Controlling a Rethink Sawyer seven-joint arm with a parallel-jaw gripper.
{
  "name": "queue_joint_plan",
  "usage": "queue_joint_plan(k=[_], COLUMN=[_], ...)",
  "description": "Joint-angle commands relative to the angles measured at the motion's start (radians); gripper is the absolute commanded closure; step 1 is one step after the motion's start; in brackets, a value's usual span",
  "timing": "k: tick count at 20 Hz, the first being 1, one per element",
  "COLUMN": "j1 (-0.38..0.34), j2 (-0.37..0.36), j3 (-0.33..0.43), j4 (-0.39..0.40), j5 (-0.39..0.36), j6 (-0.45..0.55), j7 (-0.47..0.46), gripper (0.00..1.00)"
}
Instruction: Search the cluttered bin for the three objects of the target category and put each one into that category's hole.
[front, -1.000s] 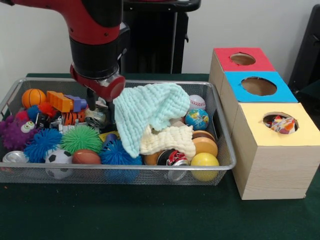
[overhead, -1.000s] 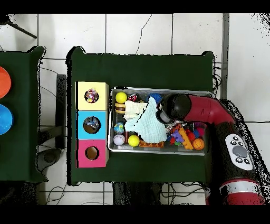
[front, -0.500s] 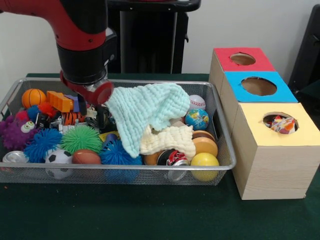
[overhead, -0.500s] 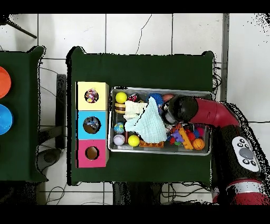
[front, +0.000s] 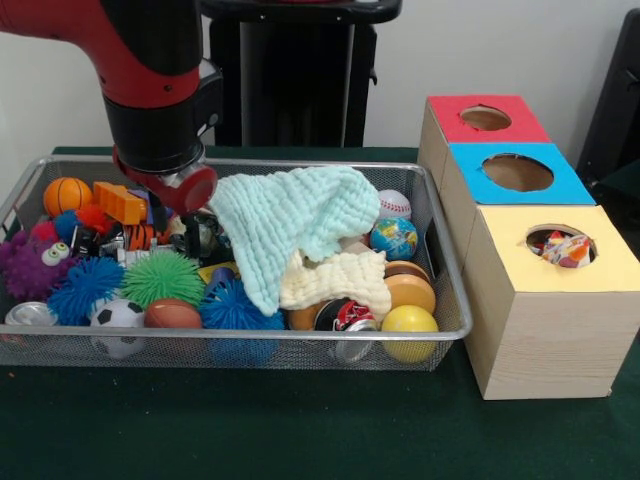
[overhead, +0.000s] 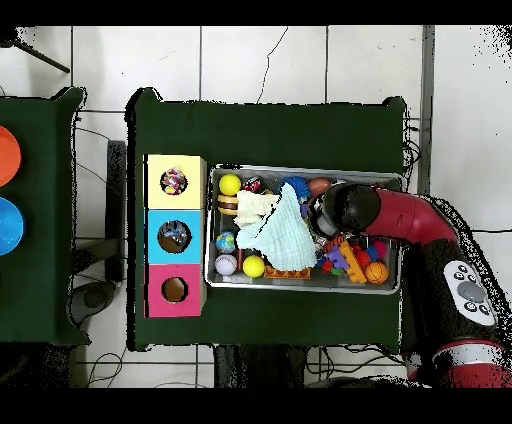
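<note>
Shallow silver wire-mesh bin (front: 440, 330) — set on the dark green table cloth (front: 300, 430), filled with toys and cloths.

Red and black arm (front: 150, 70) — lowered into the bin's left half in the front view. The gripper (front: 190, 225) is mostly hidden by the red wrist collar and clutter; how far its fingers are parted, or whether anything is held, cannot be told.

Mint-green waffle towel (front: 290, 225) — draped just beside the gripper, toward the boxes. A cream towel (front: 335, 280) is lying beneath its lower edge.

Around the gripper on the other side: orange block toy (front: 120, 202), small orange basketball (front: 67, 195), green spiky rubber ball (front: 162, 278), blue spiky ball (front: 82, 285).

3 pale wooden boxes are lined up beside the bin, well apart from the gripper — red-topped (front: 485, 118), blue-topped (front: 517, 172), yellow-topped (front: 560, 262).

1 scrunched white cloth ball with red, blue and orange patches (front: 567, 249) is seen in the yellow box's round hole (front: 543, 236). No other such ball is seen exposed in the bin.
</note>
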Motion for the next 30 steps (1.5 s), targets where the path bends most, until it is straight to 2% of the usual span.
queue_joint_plan(k=[1, 4, 11, 18, 24, 30], j1=[0.014, 0.012, 0.003, -0.058, -0.049, -0.033], j2=[0.038, 0.031, 0.088, 0.027, -0.006, 0.011], j3=[0.069, 0.07, 0.098, 0.132, 0.126, 0.131], j4=[-0.01, -0.019, -0.099, -0.113, -0.08, -0.096], j5=[-0.08, -0.089, -0.134, -0.148, -0.156, -0.146], j6=[-0.017, -0.025, -0.032, 0.062, 0.068, 0.076], j7=[-0.188, -0.2, -0.267, -0.363, -0.318, -0.289], gripper=[0.0, 0.0, 0.0, 0.0, 0.0, 0.0])
